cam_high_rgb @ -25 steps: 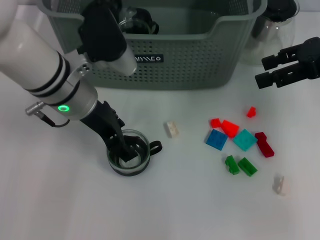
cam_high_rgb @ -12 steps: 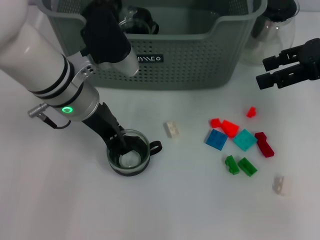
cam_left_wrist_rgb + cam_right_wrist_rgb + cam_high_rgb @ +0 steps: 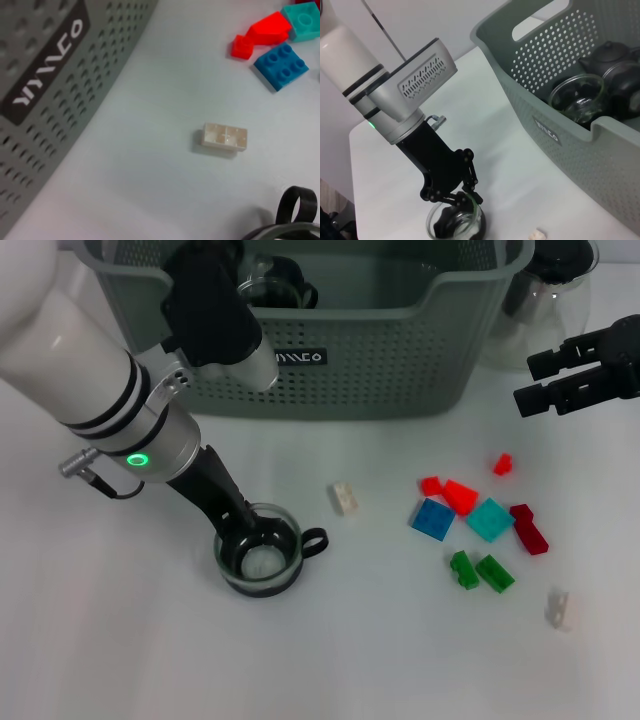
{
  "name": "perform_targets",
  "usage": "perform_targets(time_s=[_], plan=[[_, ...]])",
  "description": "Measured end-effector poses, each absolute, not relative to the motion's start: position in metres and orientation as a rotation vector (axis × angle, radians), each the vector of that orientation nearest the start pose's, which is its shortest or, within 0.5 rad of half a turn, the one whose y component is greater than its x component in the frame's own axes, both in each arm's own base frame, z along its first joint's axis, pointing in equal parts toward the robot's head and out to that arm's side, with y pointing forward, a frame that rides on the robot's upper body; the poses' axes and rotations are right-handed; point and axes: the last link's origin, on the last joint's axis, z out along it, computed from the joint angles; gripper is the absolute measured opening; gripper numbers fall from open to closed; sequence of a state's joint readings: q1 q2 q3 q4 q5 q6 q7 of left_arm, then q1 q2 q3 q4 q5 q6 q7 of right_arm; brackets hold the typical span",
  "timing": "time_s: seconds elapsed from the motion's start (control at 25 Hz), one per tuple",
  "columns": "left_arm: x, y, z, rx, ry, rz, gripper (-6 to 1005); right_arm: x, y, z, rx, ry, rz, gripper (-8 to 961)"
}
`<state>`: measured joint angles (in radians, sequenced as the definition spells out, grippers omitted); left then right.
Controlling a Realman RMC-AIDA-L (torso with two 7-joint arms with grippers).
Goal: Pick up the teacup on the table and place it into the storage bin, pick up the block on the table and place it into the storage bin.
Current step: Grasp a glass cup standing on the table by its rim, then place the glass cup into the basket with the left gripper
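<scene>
A clear glass teacup (image 3: 262,560) with a black handle stands on the white table, in front of the grey-green storage bin (image 3: 350,370). My left gripper (image 3: 243,528) reaches down onto its far-left rim, with the fingers closed on the rim. The right wrist view shows the same grip on the teacup (image 3: 457,222) by the left gripper (image 3: 455,199). The cup's handle (image 3: 296,205) shows in the left wrist view. A cream block (image 3: 344,498) lies just right of the cup, also seen in the left wrist view (image 3: 225,136). My right gripper (image 3: 532,380) hovers open at the right.
Several coloured blocks (image 3: 478,520) lie to the right, and a pale one (image 3: 559,609) nearer the front. The bin (image 3: 560,115) holds a glass cup (image 3: 576,100) and a dark teapot (image 3: 612,60). A clear glass pot (image 3: 545,300) stands beside the bin's right end.
The left gripper has lowered slightly and closed on the cup's rim, and the cup has shifted slightly right. The right arm has not moved.
</scene>
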<state>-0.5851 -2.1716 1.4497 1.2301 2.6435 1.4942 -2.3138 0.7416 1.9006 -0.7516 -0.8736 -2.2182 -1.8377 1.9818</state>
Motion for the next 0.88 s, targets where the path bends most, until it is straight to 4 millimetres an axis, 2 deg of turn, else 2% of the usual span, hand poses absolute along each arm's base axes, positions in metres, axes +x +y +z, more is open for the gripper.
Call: perform_targets(time_s=[0.12,0.24,0.36,0.52,0.68,0.8,0.88], plan=[[-0.188,0.335,-0.051,-2.790,-0.667,0.604,50,0.205,0.370,0.084,-2.944,0.916,0.262,841],[-0.187,0.335,-0.049,-2.786,-0.669,0.595,46,0.206,0.370,0.084,-2.942,0.916,0.262,841],[-0.176,0.333,-0.040,-2.794,-0.672,0.571,42,0.206,0.370,0.086,-2.939,0.922,0.259,841],[-0.141,0.326,-0.012,-2.863,-0.714,0.386,42,0.208,0.370,0.092,-2.936,0.938,0.241,842],[-0.092,0.330,0.028,-2.920,-0.709,0.039,42,0.214,0.369,0.100,-2.931,0.960,0.205,842],[-0.056,0.344,0.055,-2.906,-0.650,-0.180,42,0.218,0.366,0.105,-2.932,0.979,0.156,841],[-0.034,0.358,0.067,-2.861,-0.597,-0.234,42,0.220,0.365,0.107,-2.934,0.993,0.130,841]])
